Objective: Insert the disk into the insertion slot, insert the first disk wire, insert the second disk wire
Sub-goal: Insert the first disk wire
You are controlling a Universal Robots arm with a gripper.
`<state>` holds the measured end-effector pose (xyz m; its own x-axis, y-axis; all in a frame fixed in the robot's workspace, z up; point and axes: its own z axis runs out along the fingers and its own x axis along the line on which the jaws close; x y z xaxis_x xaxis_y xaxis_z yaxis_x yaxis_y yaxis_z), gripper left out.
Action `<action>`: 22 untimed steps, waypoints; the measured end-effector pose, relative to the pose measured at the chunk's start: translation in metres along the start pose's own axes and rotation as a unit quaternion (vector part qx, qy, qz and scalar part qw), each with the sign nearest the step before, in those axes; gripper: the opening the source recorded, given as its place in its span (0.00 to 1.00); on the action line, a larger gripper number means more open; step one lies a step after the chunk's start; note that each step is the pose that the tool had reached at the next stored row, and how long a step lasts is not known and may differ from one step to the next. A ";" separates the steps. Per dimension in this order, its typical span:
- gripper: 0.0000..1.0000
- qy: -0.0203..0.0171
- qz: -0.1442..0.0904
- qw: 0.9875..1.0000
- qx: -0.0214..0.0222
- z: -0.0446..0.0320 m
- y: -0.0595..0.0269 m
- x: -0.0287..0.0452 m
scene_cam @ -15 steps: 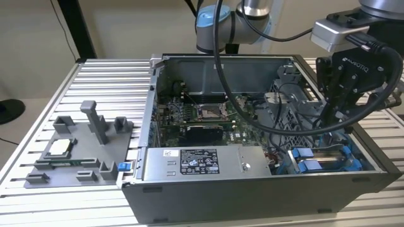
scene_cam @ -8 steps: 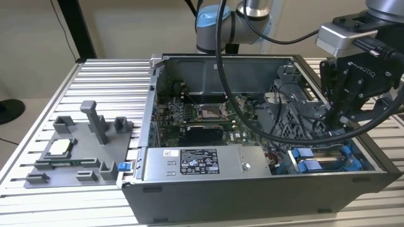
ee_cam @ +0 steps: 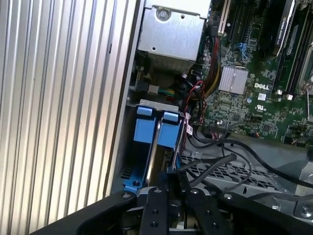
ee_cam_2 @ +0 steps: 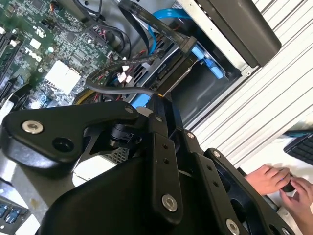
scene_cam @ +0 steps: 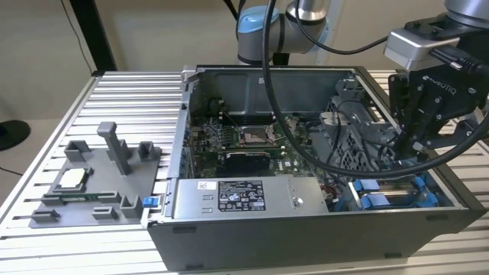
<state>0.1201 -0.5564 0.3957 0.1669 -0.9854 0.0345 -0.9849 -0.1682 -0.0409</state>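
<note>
My hand (ee_cam: pixel 174 178) hangs inside the open computer case, just above the disk (ee_cam: pixel 146 129), whose blue carrier tabs stand edge-up in the insertion slot (ee_cam: pixel 128 185) against the case wall. Black cables (ee_cam: pixel 220 164) loop beside me. Beyond sits the silver power-supply box (ee_cam: pixel 171 34), with the green motherboard (ee_cam: pixel 254 103) alongside and the ribbed desk (ee_cam: pixel 58 107) outside.

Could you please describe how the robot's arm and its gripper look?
The arm is silver-grey tubing with a light blue joint cap. The gripper is matte black, built of bolted links with silver screws, with pale lettering on its body. Thick black cables run along the arm.
</note>
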 end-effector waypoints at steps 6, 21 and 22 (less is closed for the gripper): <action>0.00 0.000 0.002 1.000 0.000 0.0003 0.0000 0.0000; 0.00 0.001 0.014 1.000 0.000 0.0014 0.0001 0.0000; 0.00 0.001 0.014 1.000 0.000 0.0014 0.0001 0.0000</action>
<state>0.1201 -0.5565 0.3943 0.1388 -0.9897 0.0345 -0.9893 -0.1402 -0.0409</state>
